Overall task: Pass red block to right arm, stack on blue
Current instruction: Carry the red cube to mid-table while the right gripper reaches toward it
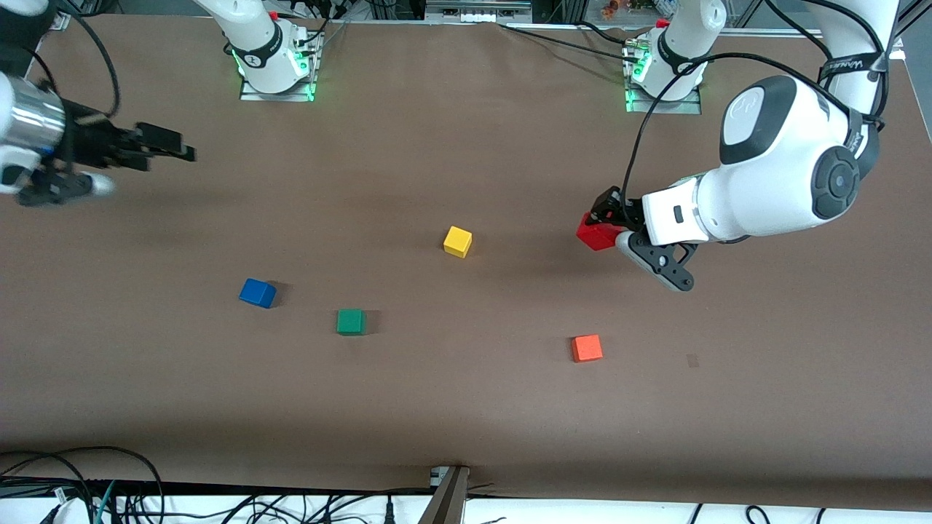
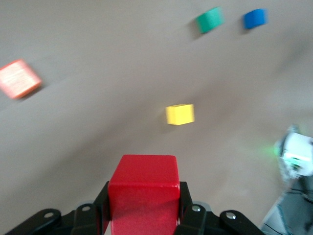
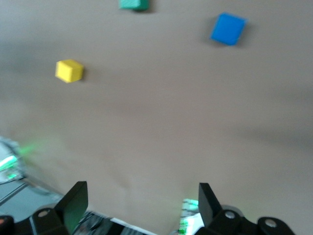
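Left gripper [image 1: 606, 222] clenches the red block [image 1: 597, 233] above the table [image 1: 466, 415] — blue cube [image 1: 257, 292] at its eight o'clock; right gripper [image 1: 156, 149] waits, fingers apart, over its own end.

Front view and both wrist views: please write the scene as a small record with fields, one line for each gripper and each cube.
left gripper: shut on the small bright red cube, raised over the brown table toward the left arm's end
right gripper: open, empty, over the right arm's end of the table
small blue cube: on the table, toward the right arm's end
green cube: beside the blue cube, nearer the front camera
yellow cube: mid-table
orange cube: nearest the front camera
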